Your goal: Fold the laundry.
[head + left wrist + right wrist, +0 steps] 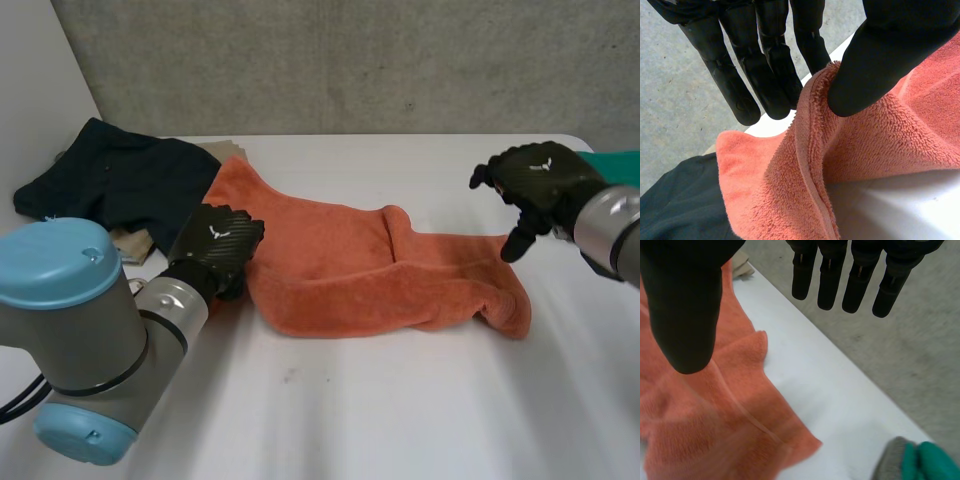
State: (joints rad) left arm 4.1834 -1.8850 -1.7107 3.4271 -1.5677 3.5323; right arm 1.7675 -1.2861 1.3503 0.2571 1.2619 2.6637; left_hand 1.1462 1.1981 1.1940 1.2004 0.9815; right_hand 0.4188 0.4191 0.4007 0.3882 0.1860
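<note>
Covered at 10 o'clock by the left arm (75, 320) and the orange towel (370, 265): near edge of the dark garment (110, 175). Mostly buried beneath it, kind not determinable: beige item (128, 245). Cut off at 3 o'clock, partly behind the right hand (535, 175): green cloth (615, 160). Concealed under the left hand (215, 240): towel hem.

On the table (400, 400) the towel (380, 270) lies in the middle, a garment (110, 180) behind its left end, another cloth (618, 160) at the right edge.
</note>
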